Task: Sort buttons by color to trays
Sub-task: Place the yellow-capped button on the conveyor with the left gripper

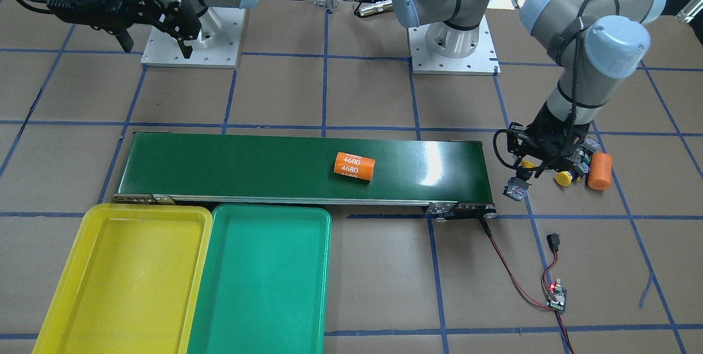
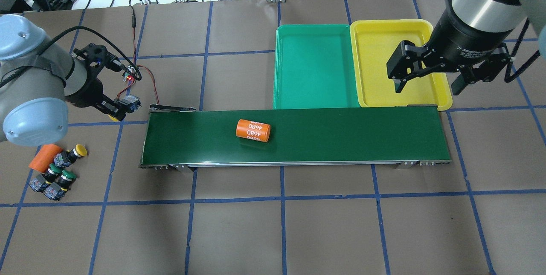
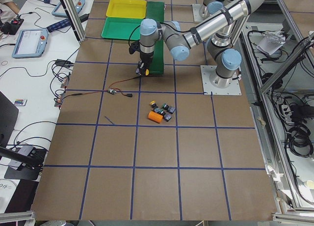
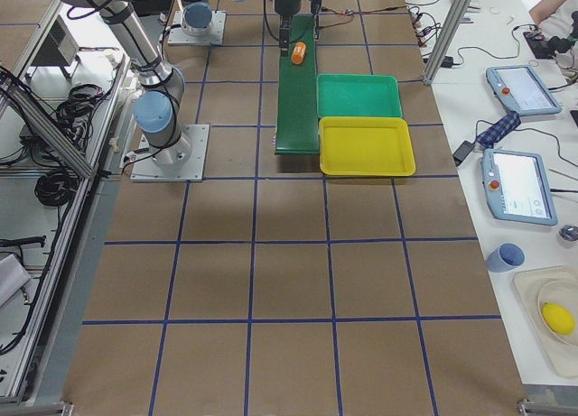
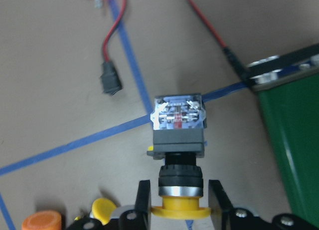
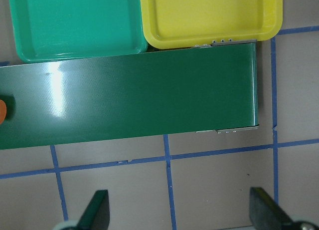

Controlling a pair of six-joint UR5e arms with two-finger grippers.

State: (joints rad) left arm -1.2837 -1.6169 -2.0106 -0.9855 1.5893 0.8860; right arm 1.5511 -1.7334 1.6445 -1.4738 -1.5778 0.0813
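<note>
Within the left gripper (image 5: 179, 191), clamped: one yellow button (image 5: 178, 132). Far off, yellow tray (image 2: 384, 36) and green tray (image 2: 315, 66) bare (three buttons (image 2: 59, 168) near behind it); right gripper (image 2: 428, 89) spread.

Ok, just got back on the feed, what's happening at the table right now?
The left claw is shut on a yellow button, holding it above the table just off the end of the conveyor belt. The right claw is open and empty, raised near the belt's other end. The yellow tray and green tray hold nothing yet. A loose yellow button and two green buttons sit clustered beside a plain orange cylinder, and an orange 4680 cylinder lies on the belt.
</note>
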